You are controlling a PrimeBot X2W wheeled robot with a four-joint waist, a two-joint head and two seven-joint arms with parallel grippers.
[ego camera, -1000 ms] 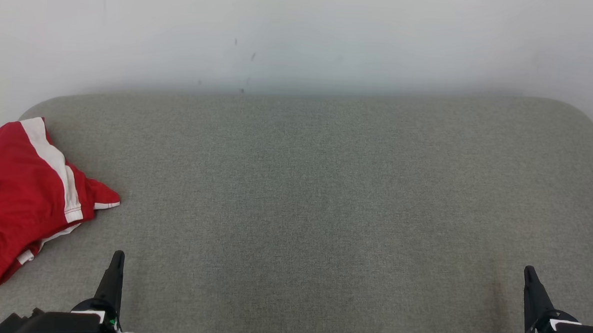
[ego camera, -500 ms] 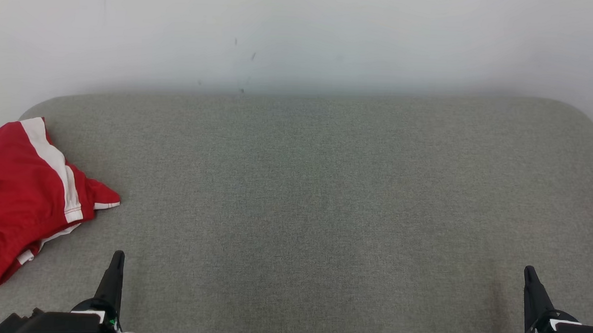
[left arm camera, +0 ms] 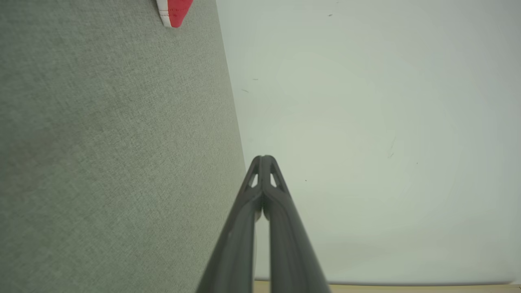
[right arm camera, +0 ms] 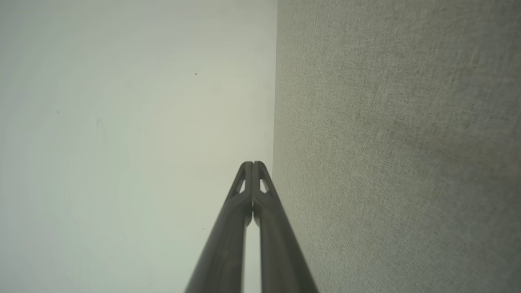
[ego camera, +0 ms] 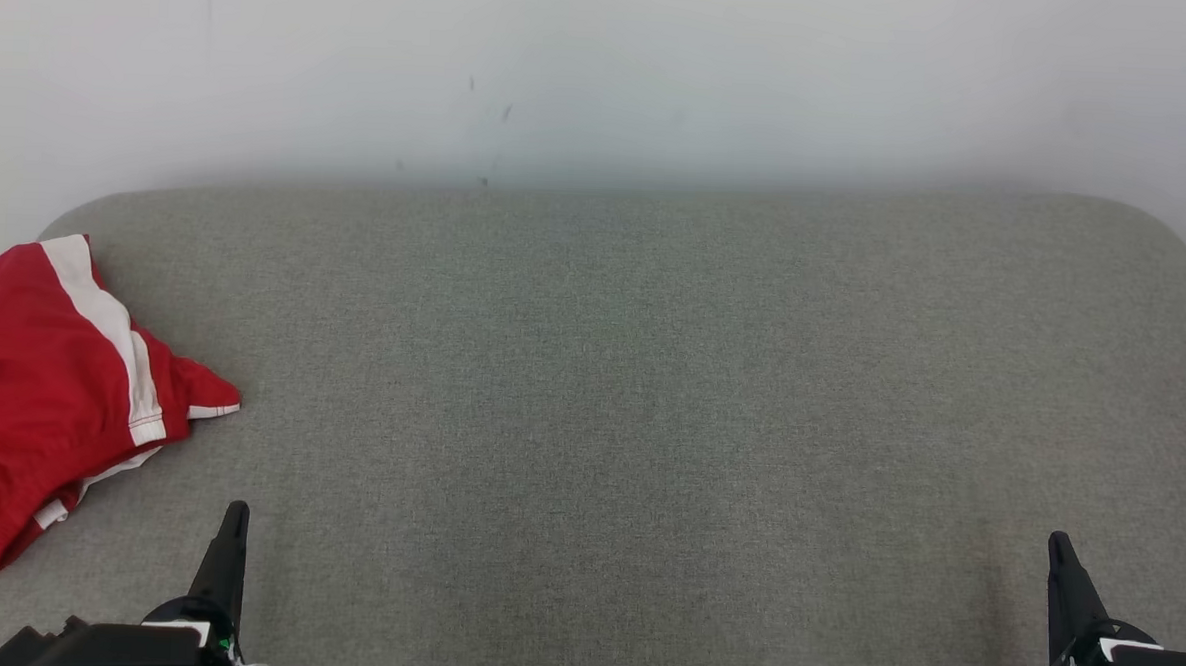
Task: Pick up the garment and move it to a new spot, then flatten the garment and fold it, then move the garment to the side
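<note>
Red-white garment (ego camera: 45,399) lies bunched at the left edge of the grey pad (ego camera: 651,376), just fwd of the left gripper (left arm camera: 263,158), which is clenched on nothing, as is the right gripper (right arm camera: 252,163). Best: open left, pinch a thick fold, lift clear. Pad centre gives wide bare room; wall (ego camera: 604,73) bounds far side.

The left gripper (ego camera: 235,514) sits at seven o'clock, the right gripper (ego camera: 1058,542) at five o'clock, both pointing toward twelve, fingers pressed together, empty.
</note>
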